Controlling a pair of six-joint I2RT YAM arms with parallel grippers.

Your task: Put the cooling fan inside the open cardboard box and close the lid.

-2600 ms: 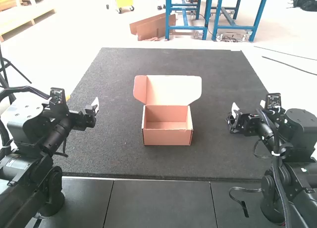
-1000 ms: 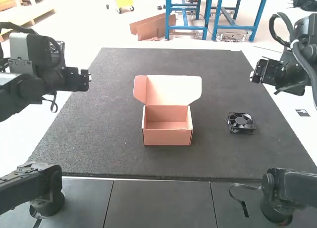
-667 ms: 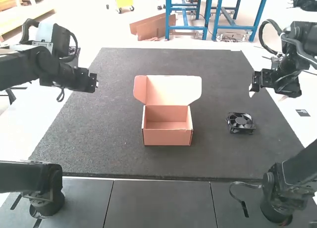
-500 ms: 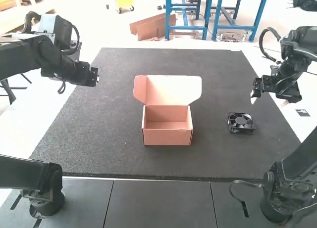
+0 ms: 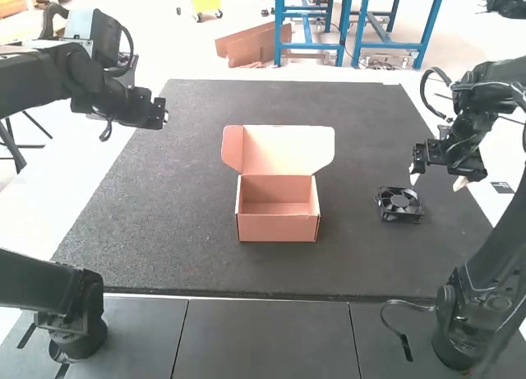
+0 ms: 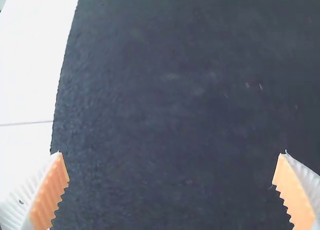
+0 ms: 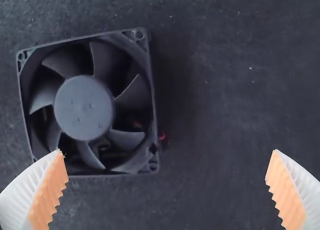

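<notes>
Currently: fan on the mat, both claws open

Fan lies flat on the black mat, right of the cardboard box and apart from it. Box sits mid-mat, lid standing up at the back, open side up. Right gripper hangs above the mat just beyond the fan, not touching it. Its white ribbed fingers with orange pads are spread wide; in the wrist view the fan is nearer one finger. Left gripper hovers over the far left edge of the mat, well apart from the box. Its fingers are also wide apart, holding nothing.
</notes>
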